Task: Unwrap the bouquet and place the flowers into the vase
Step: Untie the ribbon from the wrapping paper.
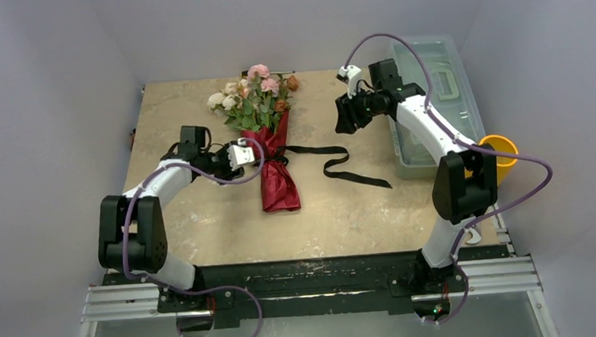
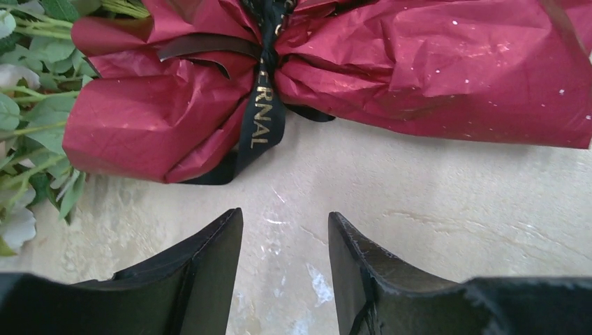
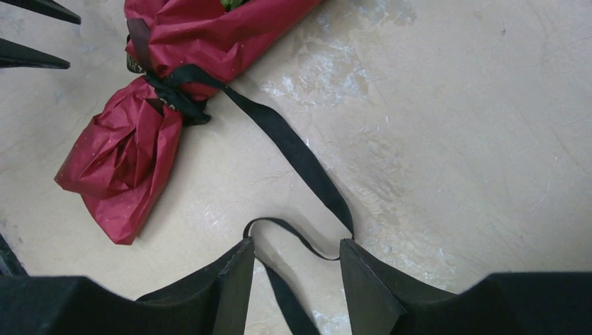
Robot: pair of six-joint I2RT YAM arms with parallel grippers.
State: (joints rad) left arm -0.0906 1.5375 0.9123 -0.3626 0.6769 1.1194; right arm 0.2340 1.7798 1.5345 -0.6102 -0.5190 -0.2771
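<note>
**Ribbon tie at the bouquet's waist not yet undone**

The left gripper [image 2: 285, 218] stands about half open with nothing in it; only bare table [image 2: 447, 230] shows in the gap. Just ahead of it, the black ribbon [image 2: 264, 118] cinches the maroon paper [image 2: 433, 63] at the narrow waist of the bouquet [image 1: 271, 143]. The step in hand looks to be loosening that tie. To do it well, the fingers should probably close on the ribbon alone, not on the crinkled paper. They should then draw it away from the knot, low along the table, so the bundle does not drag with it.

The right gripper [image 3: 297, 246] is likewise partly open and empty. It hangs above the table, and the ribbon's long loose tail lies on the surface beneath it.

The left arm reaches forward, low and nearly level, its wrist turned in toward the bouquet's left side. The right arm is raised, elbow high, wrist tipped down toward the middle of the table.

The bouquet lies mid-table, with the flowers [image 1: 254, 92] toward the far edge and the wrapped end toward the arms. The vase [image 1: 502, 148] is at the right edge, partly hidden behind the right arm. It is beside a clear box [image 1: 439, 71] and well apart from the bouquet.
</note>
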